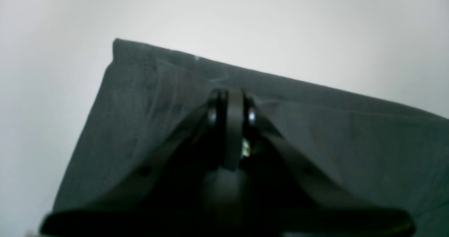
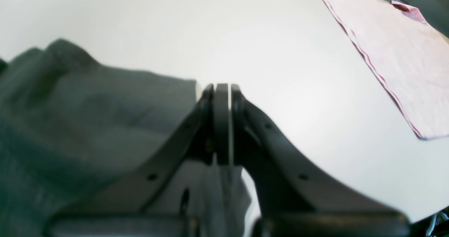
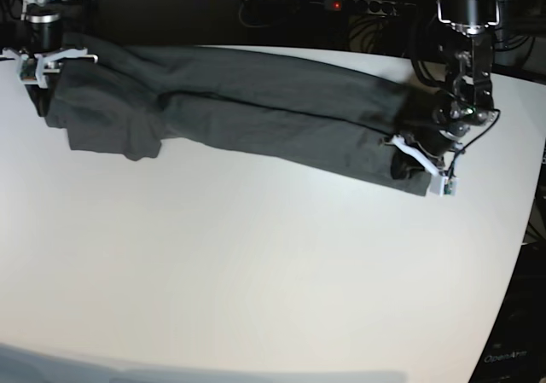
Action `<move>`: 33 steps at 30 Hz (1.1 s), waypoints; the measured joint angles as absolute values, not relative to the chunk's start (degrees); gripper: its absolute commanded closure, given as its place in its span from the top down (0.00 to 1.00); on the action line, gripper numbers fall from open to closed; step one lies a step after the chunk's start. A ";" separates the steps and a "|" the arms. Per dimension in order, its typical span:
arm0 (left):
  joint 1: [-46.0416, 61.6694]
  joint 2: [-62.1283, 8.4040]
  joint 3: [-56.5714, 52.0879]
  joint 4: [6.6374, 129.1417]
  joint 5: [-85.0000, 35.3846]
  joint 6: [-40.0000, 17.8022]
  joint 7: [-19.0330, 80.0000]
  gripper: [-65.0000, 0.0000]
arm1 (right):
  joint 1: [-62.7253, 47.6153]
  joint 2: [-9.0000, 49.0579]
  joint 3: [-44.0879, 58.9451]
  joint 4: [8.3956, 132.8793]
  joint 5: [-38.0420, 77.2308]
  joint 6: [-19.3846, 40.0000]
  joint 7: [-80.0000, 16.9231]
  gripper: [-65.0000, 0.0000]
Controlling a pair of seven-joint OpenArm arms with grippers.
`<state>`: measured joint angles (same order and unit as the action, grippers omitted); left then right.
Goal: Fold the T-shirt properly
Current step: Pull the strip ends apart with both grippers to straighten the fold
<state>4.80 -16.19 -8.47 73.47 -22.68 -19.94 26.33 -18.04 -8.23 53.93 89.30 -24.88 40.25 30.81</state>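
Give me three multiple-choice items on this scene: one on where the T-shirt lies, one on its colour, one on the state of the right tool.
1. Where does the T-shirt lie on the table?
A. along the far edge
B. at the near edge
C. hanging off the table

2. What colour is the T-shirt?
A. red
B. dark grey
C. yellow

3. How does the right tool stand?
A. wide open
B. shut
C. out of view

Answers: 1 A, the base view shows it stretched along the far side; 2 B, the cloth is dark grey in every view; 3 B, the right wrist view shows its jaws pressed together.
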 measured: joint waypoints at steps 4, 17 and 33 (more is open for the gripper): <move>5.56 -16.53 -8.47 73.45 -22.90 -20.08 25.21 0.05 | -14.85 -8.49 55.57 85.21 -24.91 40.05 30.55 0.00; 8.47 -18.92 -13.87 73.49 -23.62 -21.15 25.23 0.05 | -16.82 -9.54 55.90 81.78 -25.06 40.05 30.46 0.00; 9.23 -18.85 -13.82 73.60 -23.62 -20.71 24.29 0.05 | -20.32 -9.37 55.18 91.31 -24.82 40.03 30.74 0.00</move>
